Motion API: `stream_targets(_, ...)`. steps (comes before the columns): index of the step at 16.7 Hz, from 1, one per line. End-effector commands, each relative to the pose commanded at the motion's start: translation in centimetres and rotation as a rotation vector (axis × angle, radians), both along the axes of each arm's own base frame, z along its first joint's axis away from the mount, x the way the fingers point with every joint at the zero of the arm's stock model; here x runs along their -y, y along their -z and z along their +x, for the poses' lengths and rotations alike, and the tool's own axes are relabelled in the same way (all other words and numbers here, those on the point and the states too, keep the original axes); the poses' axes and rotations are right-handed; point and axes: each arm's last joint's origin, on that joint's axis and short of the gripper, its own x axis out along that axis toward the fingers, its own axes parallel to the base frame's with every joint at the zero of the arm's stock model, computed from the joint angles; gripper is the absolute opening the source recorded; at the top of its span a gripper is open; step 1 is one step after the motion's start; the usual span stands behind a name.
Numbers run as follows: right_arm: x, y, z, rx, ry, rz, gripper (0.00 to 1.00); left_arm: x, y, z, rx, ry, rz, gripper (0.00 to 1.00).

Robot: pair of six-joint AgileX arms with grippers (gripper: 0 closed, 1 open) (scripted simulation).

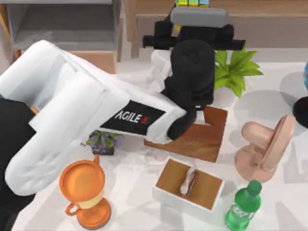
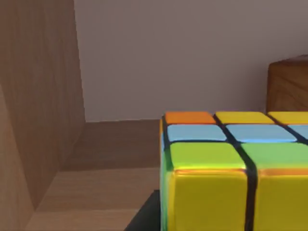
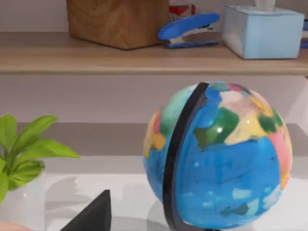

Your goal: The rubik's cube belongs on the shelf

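Seemingly nearly done, the left arm stretched from the table's left side toward the back, its left tool [image 1: 192, 12] reaching into the wide light tan wooden shelf [image 2: 110, 183]. The bright yellow, green and orange tiled rubik's cube [image 2: 231, 178] sat close under the wrist camera, low over the shelf board. Whether the fingers gripped it I cannot tell, so release and withdrawal likely remained.
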Motion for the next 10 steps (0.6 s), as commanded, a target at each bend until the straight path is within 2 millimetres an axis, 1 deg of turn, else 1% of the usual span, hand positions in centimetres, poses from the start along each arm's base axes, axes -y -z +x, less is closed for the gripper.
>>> stream_targets(2, 0.00, 0.00, 0.00, 0.000, 0.000, 0.000, 1.00, -0.12, 0.82, 0.31, 0.029, -0.018, -0.029, 0.00)
stream_targets(4, 0.00, 0.00, 0.00, 0.000, 0.000, 0.000, 1.00, -0.21, 1.16, 0.45, 0.039, -0.025, -0.039, 0.00)
stream_targets(10, 0.00, 0.00, 0.00, 0.000, 0.000, 0.000, 1.00, -0.09, 1.16, 0.33, 0.037, -0.021, -0.035, 0.00)
